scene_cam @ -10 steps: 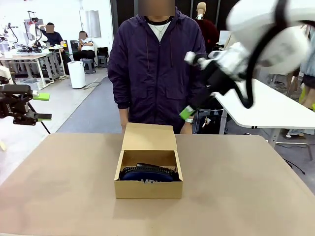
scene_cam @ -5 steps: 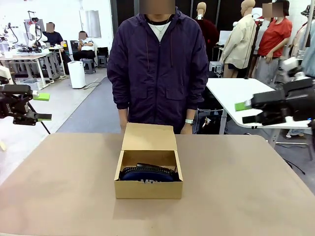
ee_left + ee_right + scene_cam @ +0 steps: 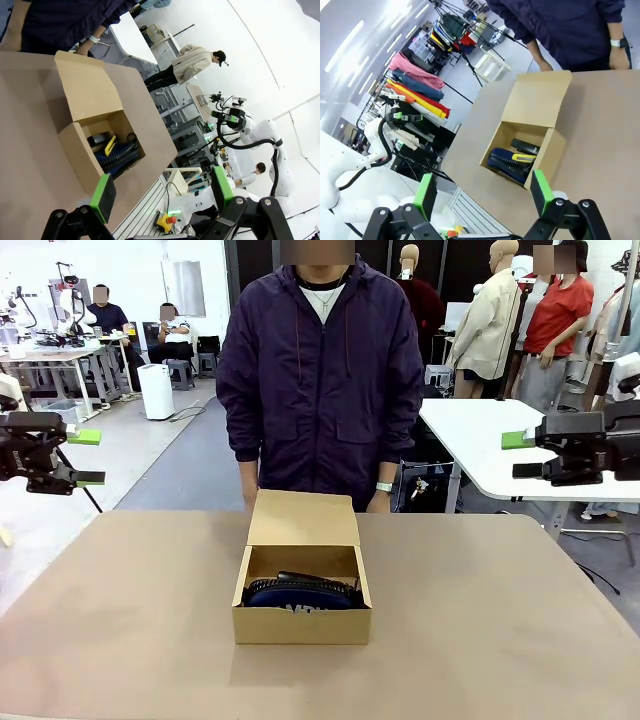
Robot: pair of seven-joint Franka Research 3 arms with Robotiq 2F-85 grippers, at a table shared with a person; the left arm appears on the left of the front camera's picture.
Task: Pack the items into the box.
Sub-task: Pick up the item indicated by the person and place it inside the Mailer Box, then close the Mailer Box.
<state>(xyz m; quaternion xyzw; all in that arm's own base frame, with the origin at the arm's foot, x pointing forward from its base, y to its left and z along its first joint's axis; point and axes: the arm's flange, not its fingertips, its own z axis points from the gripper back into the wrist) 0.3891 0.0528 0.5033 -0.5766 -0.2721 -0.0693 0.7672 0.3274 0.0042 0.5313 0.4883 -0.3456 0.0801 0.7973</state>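
Here, open box, pouch inside

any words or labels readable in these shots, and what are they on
"MPU": white letters on the navy pouch, cut off by the front wall of the box, so the reading is uncertain.
Nothing else is legible; the cardboard shows no print, and anything farther off is too small.

The box sits midway between the tabletop's left and right edges, its lid flap toward the far edge (the person stands just beyond). Inside, the pouch lies along the front wall, the knife behind it and the stapler rearmost.
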